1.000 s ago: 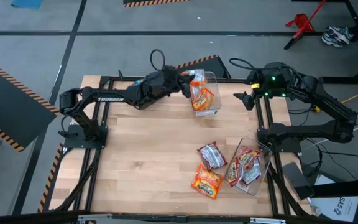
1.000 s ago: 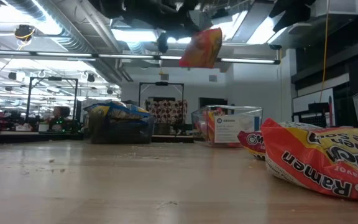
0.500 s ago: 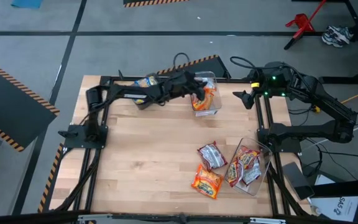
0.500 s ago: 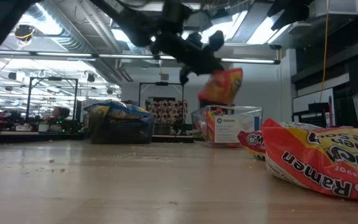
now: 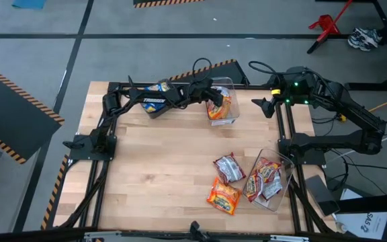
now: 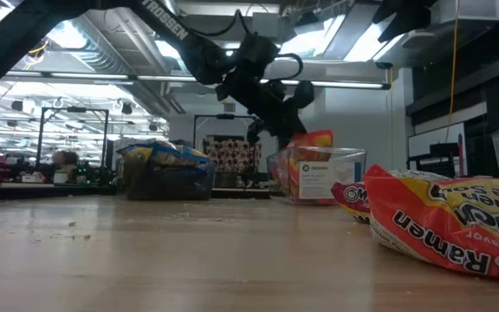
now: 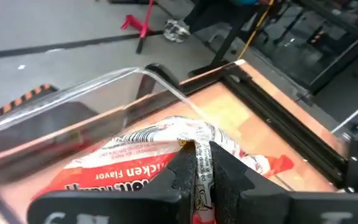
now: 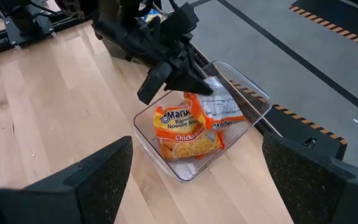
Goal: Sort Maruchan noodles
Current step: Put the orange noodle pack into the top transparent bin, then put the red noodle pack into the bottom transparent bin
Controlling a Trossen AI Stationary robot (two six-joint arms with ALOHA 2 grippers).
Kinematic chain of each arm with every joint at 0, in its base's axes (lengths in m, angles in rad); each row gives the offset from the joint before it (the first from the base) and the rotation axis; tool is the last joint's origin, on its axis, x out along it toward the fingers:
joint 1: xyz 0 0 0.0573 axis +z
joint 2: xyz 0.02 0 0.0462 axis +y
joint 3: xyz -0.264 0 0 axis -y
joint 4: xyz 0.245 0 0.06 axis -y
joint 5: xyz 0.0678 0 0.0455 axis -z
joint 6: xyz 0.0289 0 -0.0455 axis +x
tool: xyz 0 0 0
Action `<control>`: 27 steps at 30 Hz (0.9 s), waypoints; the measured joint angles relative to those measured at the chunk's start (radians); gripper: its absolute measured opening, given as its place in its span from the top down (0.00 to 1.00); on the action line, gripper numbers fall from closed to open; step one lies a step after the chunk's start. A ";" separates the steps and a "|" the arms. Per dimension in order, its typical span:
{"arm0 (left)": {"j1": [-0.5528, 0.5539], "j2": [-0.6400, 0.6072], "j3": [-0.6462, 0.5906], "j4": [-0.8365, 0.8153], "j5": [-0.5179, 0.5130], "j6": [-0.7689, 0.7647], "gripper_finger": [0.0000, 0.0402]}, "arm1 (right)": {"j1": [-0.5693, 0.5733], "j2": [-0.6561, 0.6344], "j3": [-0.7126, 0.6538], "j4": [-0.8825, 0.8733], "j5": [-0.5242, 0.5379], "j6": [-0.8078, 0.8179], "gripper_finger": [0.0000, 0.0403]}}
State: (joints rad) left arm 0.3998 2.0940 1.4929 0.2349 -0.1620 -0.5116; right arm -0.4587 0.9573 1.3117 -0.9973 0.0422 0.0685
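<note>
My left gripper (image 5: 215, 96) reaches over the clear bin (image 5: 230, 86) at the table's far edge, shut on an orange Maruchan noodles packet (image 8: 215, 107). A second orange packet (image 8: 178, 129) lies in that bin. A red-and-silver packet (image 5: 229, 168) and an orange one (image 5: 223, 195) lie flat on the table near the front right. My right gripper (image 5: 266, 106) hangs open above the table's far right, with nothing between its fingers. My left gripper pinches the orange packet's crimped end edge (image 7: 199, 144) between its two fingers. The fingers slant down from the table's left. The packet hangs tilted below them, its lower part down inside the bin against the other orange packet.
Under my left arm at the far edge stands a bin with blue-and-yellow packets (image 5: 157, 88). A tilted clear bin (image 5: 272, 180) with red packets lies at the near right. In the low view, a loose packet (image 6: 449, 221) fills the right foreground.
My left gripper, still shut on the orange packet, has stretched toward the table's right and come down from high above the table. It has tipped more steeply. The packet has sunk from well above the bin into it.
</note>
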 joint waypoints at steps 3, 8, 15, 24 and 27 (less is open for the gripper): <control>0.002 0.000 0.000 -0.038 -0.003 0.002 0.92 | 0.000 0.000 0.000 0.000 0.000 0.000 0.14; 0.002 0.000 0.000 -0.045 0.125 -0.017 0.82 | 0.000 0.000 0.000 0.000 0.000 0.000 0.14; -0.012 -0.016 -0.003 -0.100 0.262 -0.119 0.72 | 0.000 0.000 0.000 -0.001 -0.001 -0.023 0.14; -0.035 -0.146 -0.002 -0.198 0.581 -0.086 0.71 | 0.000 0.000 -0.043 -0.026 -0.064 -0.100 0.14; -0.065 -0.217 -0.002 -0.308 0.698 -0.052 0.71 | 0.001 0.001 -0.103 -0.021 -0.135 -0.095 0.14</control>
State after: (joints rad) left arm 0.3348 1.8772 1.4914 -0.0735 0.5359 -0.5637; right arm -0.4576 0.9578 1.2084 -1.0187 -0.0924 -0.0270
